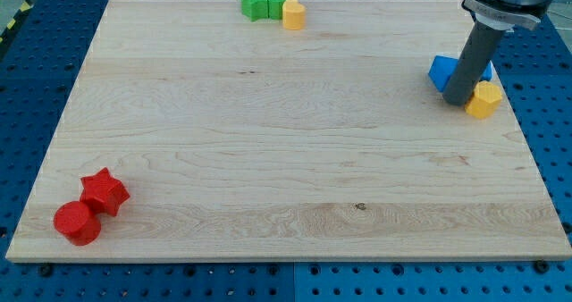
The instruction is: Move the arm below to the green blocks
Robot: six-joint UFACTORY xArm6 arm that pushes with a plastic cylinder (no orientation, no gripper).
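Blue perforated base plate surrounds a pale wooden desk that fills most of the view. My tip sits at the view's right, touching or just in front of a blue block whose shape is partly hidden by the rod, with a yellow block just beside it on the view's right. No fingers on this rig, only the rod, so there is nothing spread or pinching to report. Task items: two green blocks at the view's top edge, touching each other, shapes irregular and hard to make out; a second yellow block touches them on the view's right. The pair's long axis runs roughly left to right along the desk's top edge; no clear facing direction. Target spot is the bare wood just below the pair, well apart from the tip. Risks, as judged: dragging the blue or near yellow block along on departure; overshooting upward and nudging the greens off the desk edge, since they sit close to it. Red star block and red round block at bottom left are out of the path.
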